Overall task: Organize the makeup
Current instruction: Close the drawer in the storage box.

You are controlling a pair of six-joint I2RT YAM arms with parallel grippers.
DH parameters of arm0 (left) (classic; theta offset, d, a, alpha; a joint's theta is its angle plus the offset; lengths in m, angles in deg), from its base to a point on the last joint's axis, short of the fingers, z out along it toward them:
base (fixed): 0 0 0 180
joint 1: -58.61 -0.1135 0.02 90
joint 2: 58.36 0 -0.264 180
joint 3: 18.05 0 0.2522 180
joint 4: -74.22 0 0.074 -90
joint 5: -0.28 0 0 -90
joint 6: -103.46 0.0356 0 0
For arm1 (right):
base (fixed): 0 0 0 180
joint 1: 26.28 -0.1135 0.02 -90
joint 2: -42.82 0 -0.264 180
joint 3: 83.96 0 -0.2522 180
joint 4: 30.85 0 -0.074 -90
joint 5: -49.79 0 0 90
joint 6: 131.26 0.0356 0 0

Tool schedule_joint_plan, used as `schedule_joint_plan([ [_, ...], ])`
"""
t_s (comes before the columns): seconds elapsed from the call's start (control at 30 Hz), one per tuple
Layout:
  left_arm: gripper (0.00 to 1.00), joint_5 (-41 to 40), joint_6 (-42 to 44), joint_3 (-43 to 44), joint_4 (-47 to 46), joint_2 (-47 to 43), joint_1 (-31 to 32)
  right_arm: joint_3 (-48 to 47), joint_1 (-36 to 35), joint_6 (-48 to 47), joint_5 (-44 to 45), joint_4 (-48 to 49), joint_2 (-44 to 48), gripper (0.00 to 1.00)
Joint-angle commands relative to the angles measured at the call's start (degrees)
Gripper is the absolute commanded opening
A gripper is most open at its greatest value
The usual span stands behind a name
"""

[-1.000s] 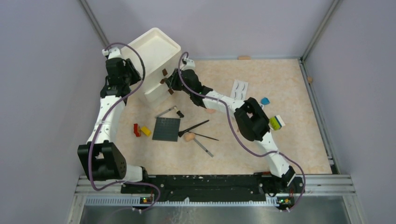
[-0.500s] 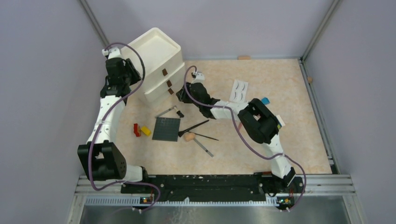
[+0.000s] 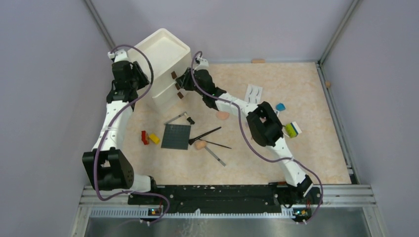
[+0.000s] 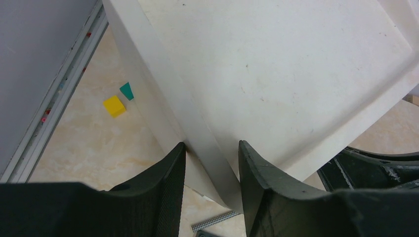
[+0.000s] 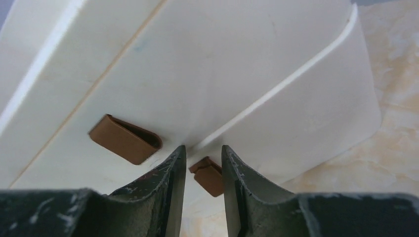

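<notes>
The makeup lies loose on the table: a white false-eyelash card [image 3: 254,94], a peach puff [image 3: 223,115], thin dark brushes [image 3: 205,134] and a grey pencil [image 3: 215,155]. A white drawer unit [image 3: 163,59] stands at the back left. My left gripper [image 4: 210,153] [image 3: 140,75] is shut on the unit's side wall [image 4: 217,163]. My right gripper [image 5: 202,153] [image 3: 184,84] is at the drawer fronts, narrowly open. A brown handle [image 5: 210,175] sits between its fingertips, with a gap on the left side. Another handle [image 5: 126,139] is up to the left.
A dark studded plate [image 3: 176,136] lies mid-table with a red brick [image 3: 145,137] and a yellow brick [image 3: 154,138] beside it. A blue piece [image 3: 280,106] and a yellow-green block [image 3: 292,129] lie near the right arm. A yellow cube [image 4: 114,105] sits to the left of the unit.
My right gripper pulled back from the drawer fronts toward the table's middle, then returned to the handles. The left arm has not moved.
</notes>
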State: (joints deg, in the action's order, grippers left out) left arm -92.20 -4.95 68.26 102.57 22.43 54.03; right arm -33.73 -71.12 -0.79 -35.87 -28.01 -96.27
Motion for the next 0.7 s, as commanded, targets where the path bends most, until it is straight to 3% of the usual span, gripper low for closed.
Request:
schedule_joint_plan([
  [0.0,0.46,8.61,-0.03,-2.32,5.89,1.67,1.71,5.28,0.28,0.01,-0.77,3.69,2.28,0.32],
  [0.2,0.45,9.09,-0.13,-2.16,5.88,1.71,1.73,16.99,0.45,0.4,1.2,10.53,7.91,0.32],
  [0.53,0.45,9.1,-0.06,-2.24,5.86,1.82,1.68,-0.06,1.46,0.68,-1.4,2.36,-2.16,0.32],
  [0.67,0.45,9.3,-0.13,-2.19,5.8,1.95,1.71,-1.96,2.0,0.75,-2.26,1.71,-2.83,0.33],
])
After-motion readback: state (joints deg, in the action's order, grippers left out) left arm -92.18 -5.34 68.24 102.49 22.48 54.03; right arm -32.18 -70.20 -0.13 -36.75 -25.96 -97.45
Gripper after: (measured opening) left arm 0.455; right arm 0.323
